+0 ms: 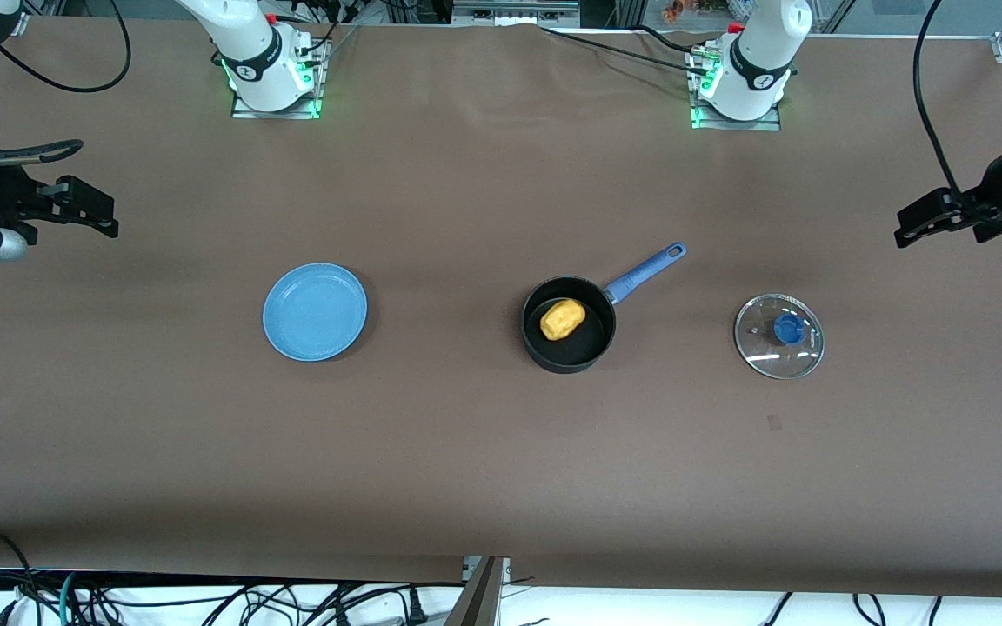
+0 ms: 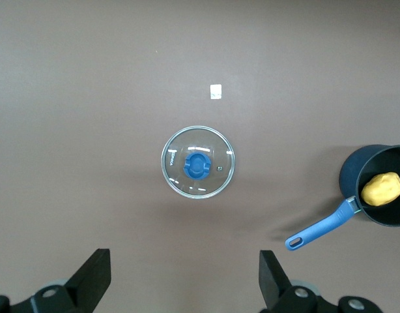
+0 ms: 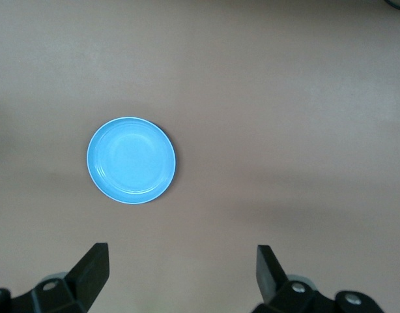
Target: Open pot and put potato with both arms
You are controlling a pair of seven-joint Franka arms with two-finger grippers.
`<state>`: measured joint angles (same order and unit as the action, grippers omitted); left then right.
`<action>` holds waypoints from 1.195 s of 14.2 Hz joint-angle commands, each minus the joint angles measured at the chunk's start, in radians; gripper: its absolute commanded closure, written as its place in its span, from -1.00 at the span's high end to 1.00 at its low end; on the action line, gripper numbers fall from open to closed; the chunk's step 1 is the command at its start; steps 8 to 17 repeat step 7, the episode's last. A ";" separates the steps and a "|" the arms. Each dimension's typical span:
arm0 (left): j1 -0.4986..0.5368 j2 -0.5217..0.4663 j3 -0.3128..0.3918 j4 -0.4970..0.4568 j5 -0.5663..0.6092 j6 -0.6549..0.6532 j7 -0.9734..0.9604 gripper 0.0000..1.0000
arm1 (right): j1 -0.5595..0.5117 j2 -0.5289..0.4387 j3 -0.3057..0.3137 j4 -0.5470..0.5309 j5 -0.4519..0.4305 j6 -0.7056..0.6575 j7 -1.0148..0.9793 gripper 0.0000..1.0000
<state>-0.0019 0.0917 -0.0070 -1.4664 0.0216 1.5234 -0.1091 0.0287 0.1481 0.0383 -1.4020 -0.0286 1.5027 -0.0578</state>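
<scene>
Pot (image 1: pixel 569 324) stands uncovered mid-table, its blue handle (image 1: pixel 645 271) angled toward my left arm's base. Potato (image 1: pixel 563 319) lies inside it. Glass lid (image 1: pixel 779 336) rests flat on the table beside the pot, toward my left arm's end, apart from it. Blue plate (image 1: pixel 315 311) sits bare toward my right arm's end. My left gripper (image 2: pixel 185 282) waits raised over its table end, fingers spread, empty. My right gripper (image 3: pixel 181 277) likewise, at its own end

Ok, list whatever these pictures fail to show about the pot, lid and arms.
- Pot: floor under the potato hidden in every view; rim cut by the left wrist view's edge.
- Lid: printed mark too small to read.
- Left gripper, right gripper, both open: arms cut off by the front view's edges.
</scene>
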 commanded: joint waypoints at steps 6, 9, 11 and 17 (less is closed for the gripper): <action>-0.044 -0.009 0.045 -0.023 -0.022 0.015 -0.003 1.00 | -0.003 -0.008 0.002 -0.009 -0.011 0.010 -0.017 1.00; -0.038 0.002 0.045 -0.023 -0.023 0.017 0.008 1.00 | -0.001 -0.008 0.002 -0.009 -0.011 0.010 -0.017 1.00; -0.038 0.002 0.045 -0.023 -0.023 0.017 0.008 1.00 | -0.001 -0.008 0.002 -0.009 -0.011 0.010 -0.017 1.00; -0.038 0.002 0.045 -0.023 -0.023 0.017 0.008 1.00 | -0.001 -0.008 0.002 -0.009 -0.011 0.010 -0.017 1.00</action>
